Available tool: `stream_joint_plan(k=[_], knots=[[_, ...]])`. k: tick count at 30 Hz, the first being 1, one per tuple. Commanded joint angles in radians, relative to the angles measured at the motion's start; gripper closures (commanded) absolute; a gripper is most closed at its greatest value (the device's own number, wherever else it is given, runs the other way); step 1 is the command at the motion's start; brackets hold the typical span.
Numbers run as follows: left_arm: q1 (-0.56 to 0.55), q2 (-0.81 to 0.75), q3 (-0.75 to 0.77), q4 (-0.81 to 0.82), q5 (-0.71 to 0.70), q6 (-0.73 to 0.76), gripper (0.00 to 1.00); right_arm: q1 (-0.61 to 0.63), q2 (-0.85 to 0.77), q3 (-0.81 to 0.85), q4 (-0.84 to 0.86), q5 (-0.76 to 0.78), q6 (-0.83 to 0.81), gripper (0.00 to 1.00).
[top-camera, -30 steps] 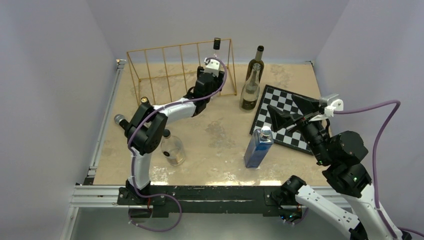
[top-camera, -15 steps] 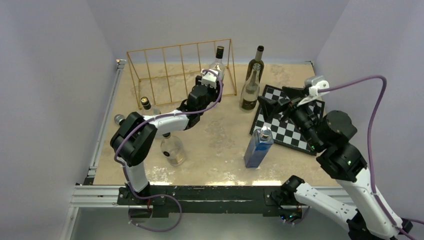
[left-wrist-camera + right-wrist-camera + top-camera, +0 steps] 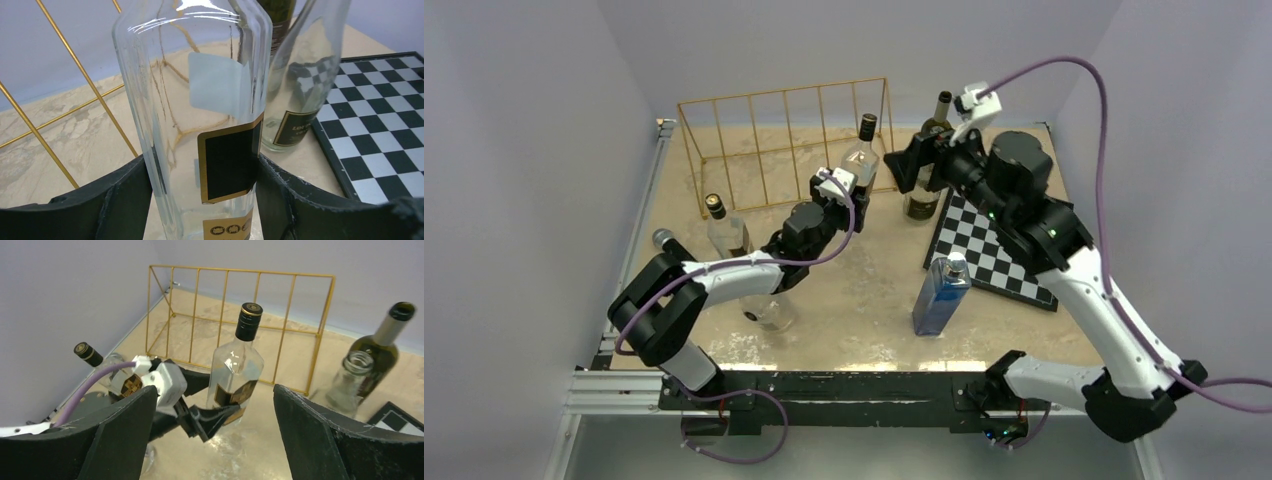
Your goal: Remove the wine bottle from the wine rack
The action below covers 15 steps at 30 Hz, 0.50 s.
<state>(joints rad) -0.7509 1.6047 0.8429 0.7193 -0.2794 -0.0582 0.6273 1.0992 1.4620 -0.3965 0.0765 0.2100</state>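
One wine bottle (image 3: pixel 860 160) gripped by left tool (image 3: pixel 849 192) — just outside wine rack (image 3: pixel 241 271) edge, right tool (image 3: pixel 916 165) wide

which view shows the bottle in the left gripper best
Right wrist: nearly the whole bottle, cap and label, clamped low in the left gripper. Left wrist shows only its midsection between the fingers; top shows it small, its lower half behind the gripper.

left arm (image 3: pixel 724 273): white links, black rounded joint housings | right arm (image 3: pixel 1114 320): same build, small green lights on black joints | purple cable (image 3: pixel 1044 66) looping off each white wrist block (image 3: pixel 977 100) | left end effector (image 3: pixel 852 192), right end effector (image 3: pixel 912 165): matte black wedge-shaped fingers (image 3: pixel 320 440), edges scuffed pale
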Motion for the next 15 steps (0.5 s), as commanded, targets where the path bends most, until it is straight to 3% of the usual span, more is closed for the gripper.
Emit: stream_joint_plan(k=[1, 6, 15], knots=[[-0.046, -0.118, -0.037, 0.29, 0.006, 0.019, 1.0, -0.022, 0.128, 0.088, 0.025, -0.124, 0.045, 0.12], [-0.05, -0.119, -0.053, 0.311, 0.027, 0.031, 1.0, -0.036, 0.244, 0.121, 0.055, -0.183, 0.062, 0.14], [-0.048, -0.055, 0.005, 0.341, 0.031, 0.119, 1.0, -0.099, 0.355, 0.197, 0.06, -0.151, 0.072, 0.12]])
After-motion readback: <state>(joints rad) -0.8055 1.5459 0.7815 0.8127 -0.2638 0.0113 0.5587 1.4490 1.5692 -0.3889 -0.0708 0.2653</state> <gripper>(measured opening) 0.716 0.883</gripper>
